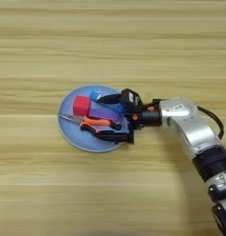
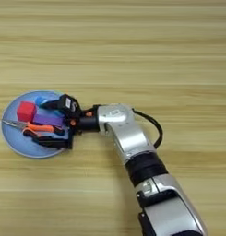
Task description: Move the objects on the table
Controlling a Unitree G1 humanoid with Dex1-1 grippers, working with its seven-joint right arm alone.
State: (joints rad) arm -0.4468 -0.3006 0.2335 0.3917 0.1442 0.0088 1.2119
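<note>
Both head-mounted eyes look steeply down on the table (image 1: pixel 112 37), sharing the plate (image 2: pixel 13 143) and arm.

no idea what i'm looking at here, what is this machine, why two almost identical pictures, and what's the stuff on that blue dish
This is the right arm of a humanoid robot: a silver forearm ending in a gripper with two black fingers. Both pictures come from a stereo camera on the robot's head, looking down at a wooden table. They show the same moment; the right eye view simply reaches further right, so more of the arm shows.

On a round blue plate lie a small red cube, a flat purple block and small pliers with orange-and-black handles. The gripper's fingers are spread apart over the plate, one on each side of the block and the plier handles. They seem to hold nothing yet.
</note>
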